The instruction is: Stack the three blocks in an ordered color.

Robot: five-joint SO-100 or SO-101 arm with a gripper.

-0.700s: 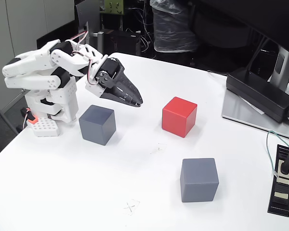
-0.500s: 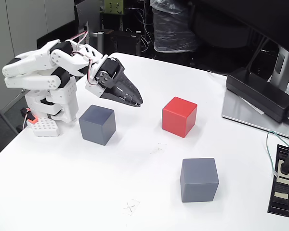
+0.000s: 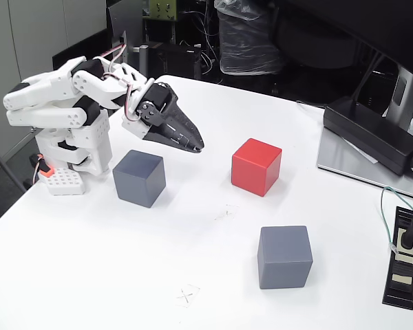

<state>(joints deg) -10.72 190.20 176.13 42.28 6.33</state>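
Three cubes rest apart on the white table (image 3: 124,261) in the fixed view. A bright red block (image 3: 256,166) sits near the middle. One slate grey block (image 3: 139,178) lies at the left, close to the arm's base. Another grey block (image 3: 283,256) sits nearer the front right. My gripper (image 3: 197,145) hangs shut and empty above the table, up and to the right of the left grey block and left of the red one, touching neither.
The white arm base (image 3: 72,148) stands at the table's left edge. A black power adapter (image 3: 370,134) lies on a grey panel at the right. A black power strip (image 3: 403,258) with a cable sits at the right edge. Dark clutter stands behind the table.
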